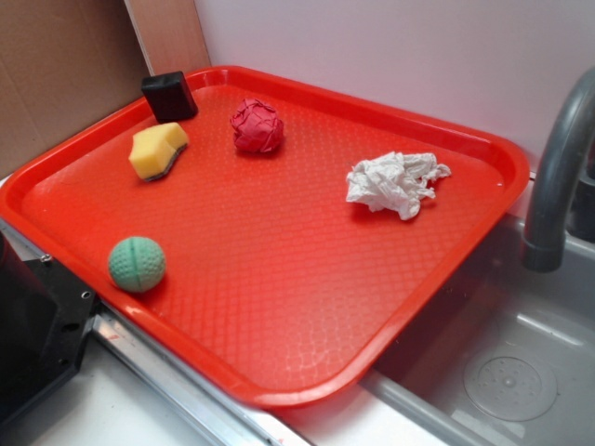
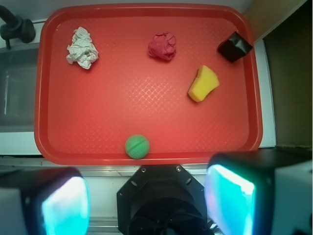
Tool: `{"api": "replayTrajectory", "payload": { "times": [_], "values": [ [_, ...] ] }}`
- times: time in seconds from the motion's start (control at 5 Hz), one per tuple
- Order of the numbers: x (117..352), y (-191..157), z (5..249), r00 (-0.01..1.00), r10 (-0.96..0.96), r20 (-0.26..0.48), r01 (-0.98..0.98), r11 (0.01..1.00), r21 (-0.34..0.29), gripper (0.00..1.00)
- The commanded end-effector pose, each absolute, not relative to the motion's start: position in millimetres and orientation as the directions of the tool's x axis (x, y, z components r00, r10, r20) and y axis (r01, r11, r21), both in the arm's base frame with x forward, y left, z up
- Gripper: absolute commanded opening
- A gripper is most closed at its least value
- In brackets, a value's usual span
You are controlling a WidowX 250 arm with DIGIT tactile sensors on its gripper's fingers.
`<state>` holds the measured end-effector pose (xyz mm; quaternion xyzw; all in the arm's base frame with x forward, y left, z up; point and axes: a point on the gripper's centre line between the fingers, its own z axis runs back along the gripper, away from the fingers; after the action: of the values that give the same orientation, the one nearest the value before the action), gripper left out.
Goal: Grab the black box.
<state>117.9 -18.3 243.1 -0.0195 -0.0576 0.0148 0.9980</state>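
While the red tray (image 1: 483, 186) fills most of the side view, its contents run from left to right as follows. A green ball (image 1: 137, 264) sits near the tray's front left rim. Behind it, toward the far left corner, a yellow sponge (image 1: 157, 150) lies flat, and the black box (image 1: 169, 97) rests just beyond it, tucked against the corner rim and tilted a little. Right of those, a crumpled red paper ball (image 1: 257, 126) sits near the far rim. Further right, a crumpled white paper towel (image 1: 394, 183) lies well apart from everything else. A grey tap (image 1: 558, 167) rises at the right edge over a metal sink (image 1: 502, 372).

From the wrist view the order is mirrored: white paper towel (image 2: 82, 47), green ball, red paper ball (image 2: 162, 46), sponge (image 2: 203, 83), then the black box (image 2: 234, 47) in the top right corner of the tray (image 2: 46, 98). The hand (image 2: 146, 200) hangs over the pale worktop (image 2: 107, 178) short of the tray, its two fingers (image 2: 63, 205) wide apart and holding nothing, far from the box.
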Motion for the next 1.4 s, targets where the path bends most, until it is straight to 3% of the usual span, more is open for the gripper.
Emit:
{"api": "replayTrajectory", "payload": {
  "times": [0.0,0.2,0.4,0.6,0.8,1.2],
  "values": [
    [117.9,-18.3,243.1,0.993,0.032,0.114,-0.027,0.999,-0.041,1.00],
    [160.6,-3.7,230.7,0.990,-0.034,0.136,0.029,0.999,0.039,1.00],
    [197.8,13.0,212.6,0.967,-0.162,0.195,0.153,0.986,0.058,1.00],
    [226.1,27.1,171.6,0.929,-0.301,0.215,0.296,0.954,0.052,1.00],
    [238.1,54.0,147.4,0.914,-0.360,0.186,0.350,0.933,0.086,1.00],
    [252.1,79.0,134.7,0.895,-0.415,0.161,0.409,0.910,0.071,1.00]
  ]
}}
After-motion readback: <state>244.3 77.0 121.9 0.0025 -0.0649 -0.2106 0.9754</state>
